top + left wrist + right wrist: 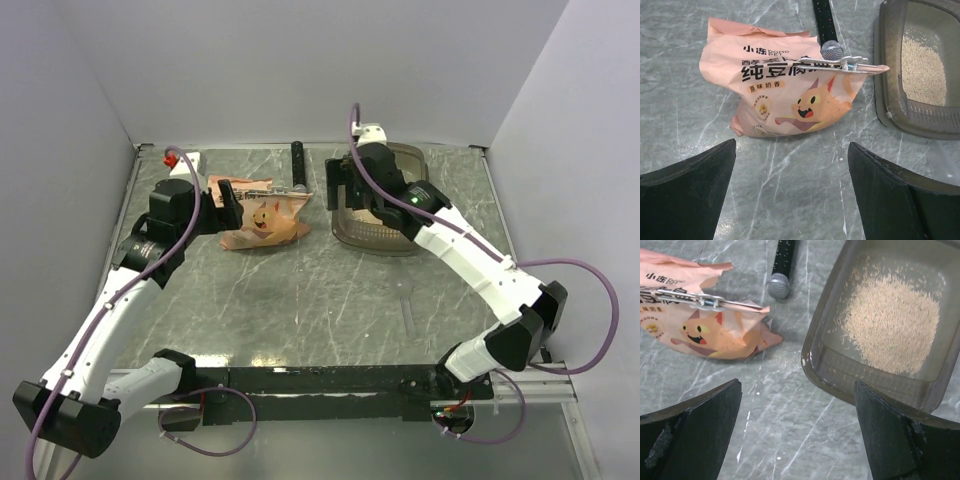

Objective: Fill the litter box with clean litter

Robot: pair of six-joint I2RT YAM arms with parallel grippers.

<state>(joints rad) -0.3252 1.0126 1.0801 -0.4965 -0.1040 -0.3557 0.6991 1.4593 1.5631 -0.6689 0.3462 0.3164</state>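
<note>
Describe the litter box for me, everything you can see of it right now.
The litter box is a rectangular tray of translucent smoky grey-brown plastic with rounded corners and raised walls. It sits flat on the marble-look table, right of the orange-pink pouch and apart from it. A thin patch of beige litter covers part of its floor; the rest is bare.

**Pouch left, box right**

On my tabletop (320, 310), the orange-pink soft pouch (262, 218) lies left of the translucent grey-brown plastic litter box (820, 342), near it but apart. The beige granular clean litter (892, 322) lies inside that box. A black microphone lies behind the pouch, its near end at the pouch's far edge.
</note>
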